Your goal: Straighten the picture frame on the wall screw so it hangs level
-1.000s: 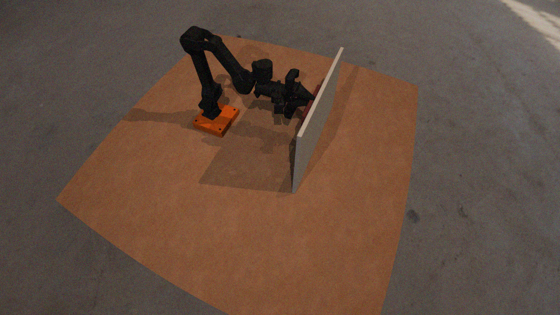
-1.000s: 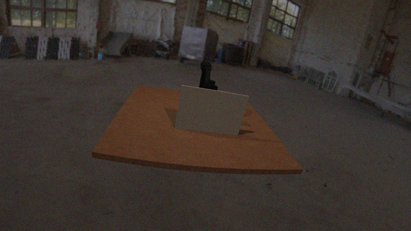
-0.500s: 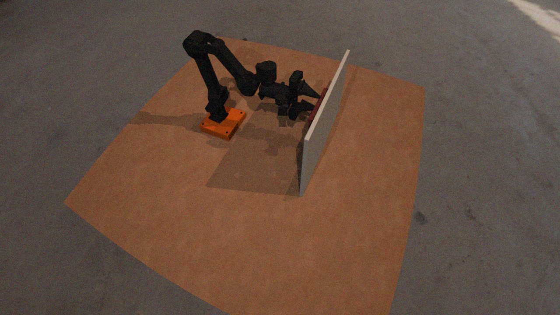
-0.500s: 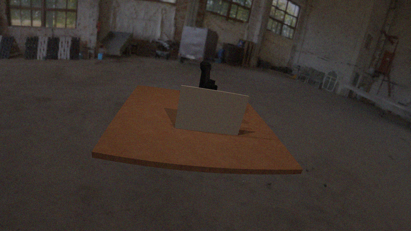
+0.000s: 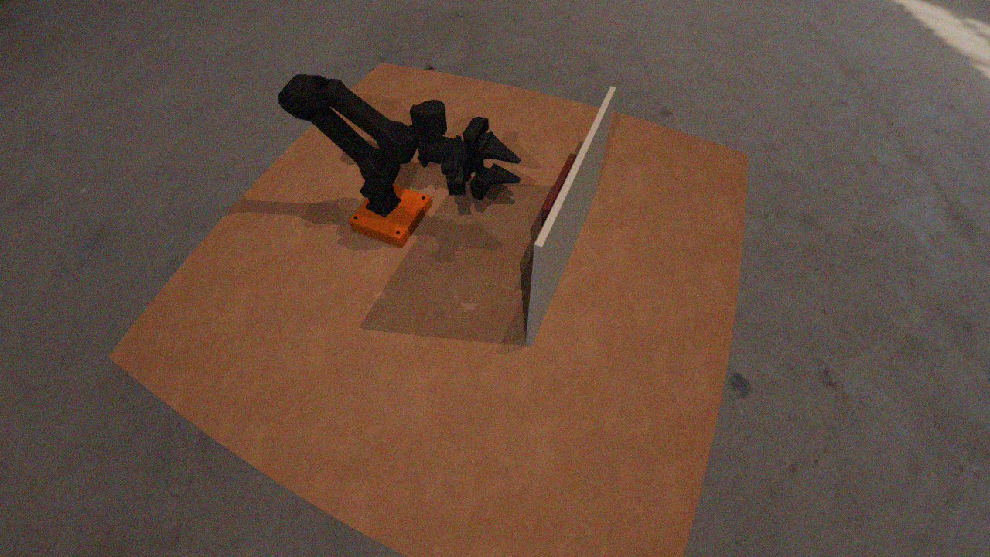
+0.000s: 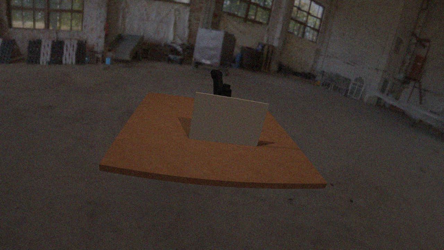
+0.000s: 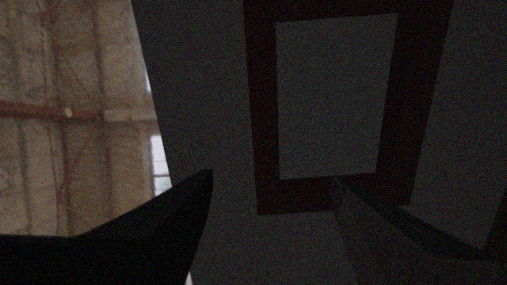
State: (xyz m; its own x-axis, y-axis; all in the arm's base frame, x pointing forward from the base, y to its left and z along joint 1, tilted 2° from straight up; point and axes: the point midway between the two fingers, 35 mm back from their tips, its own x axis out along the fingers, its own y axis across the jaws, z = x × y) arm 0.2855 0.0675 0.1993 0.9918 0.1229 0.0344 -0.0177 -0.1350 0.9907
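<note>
The dark red picture frame hangs on the near face of the upright panel. In the wrist view its lower bar rises slightly to the right, but the camera's own tilt makes its level hard to judge. Its top bar is partly cut off by the upper edge of that view, and the screw and the back strip are not visible. My gripper is open and empty, standing a short way off in front of the panel. In the wrist view one fingertip shows left of the frame and the other overlaps its lower bar.
The pale wall panel stands upright on the orange-brown table and hides my gripper in the exterior view. The arm's orange base is on the other side of the gripper from the panel. The panel's left edge shows in the wrist view.
</note>
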